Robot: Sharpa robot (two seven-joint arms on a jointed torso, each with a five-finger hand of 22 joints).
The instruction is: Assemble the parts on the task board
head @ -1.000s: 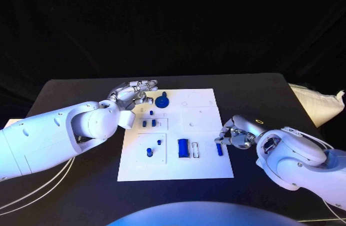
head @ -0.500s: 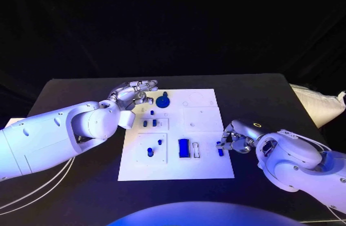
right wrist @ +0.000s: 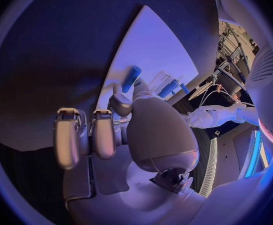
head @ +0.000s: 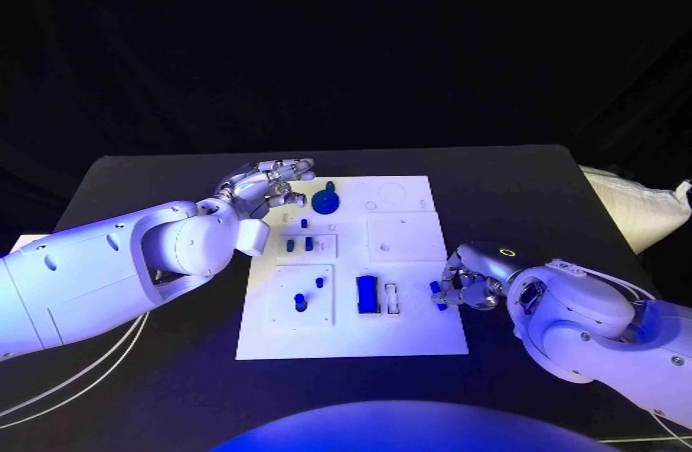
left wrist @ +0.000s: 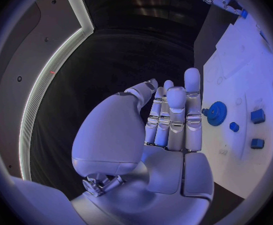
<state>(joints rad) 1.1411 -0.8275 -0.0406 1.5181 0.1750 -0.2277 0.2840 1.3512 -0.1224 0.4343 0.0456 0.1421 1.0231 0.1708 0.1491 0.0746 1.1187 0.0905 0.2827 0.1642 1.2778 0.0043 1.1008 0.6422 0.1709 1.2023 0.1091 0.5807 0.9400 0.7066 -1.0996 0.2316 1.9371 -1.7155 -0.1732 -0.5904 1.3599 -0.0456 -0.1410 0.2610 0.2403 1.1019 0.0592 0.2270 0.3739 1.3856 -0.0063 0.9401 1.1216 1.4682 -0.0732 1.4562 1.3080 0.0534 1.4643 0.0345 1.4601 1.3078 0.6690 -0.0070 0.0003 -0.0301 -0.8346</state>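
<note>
Right hand [head: 469,288], nearest the viewer, rested at the right edge of the task board [head: 411,344], its fingers curled about a small blue peg [head: 437,293]; the right wrist view showed this peg [right wrist: 131,78] projecting from between thumb and fingertip, so the hand was judged to be holding it. The peg's long axis ran roughly along the board's near-to-far direction. Just to the left of it on the board lay a narrow white slot [head: 391,299] and, beside that, a larger blue block [head: 368,294]; the slot lay toward the board's centre from the hand, and the right hand was clearly the nearer of the 2. Farther left, 2 short blue parts [head: 307,298] stood in a square recess. Beyond these, a blue gear [head: 326,203] sat near the far edge. Left hand [head: 267,185] hovered just beside the gear at the board's far left corner over the counter [head: 159,177], fingers extended together and holding nothing.
</note>
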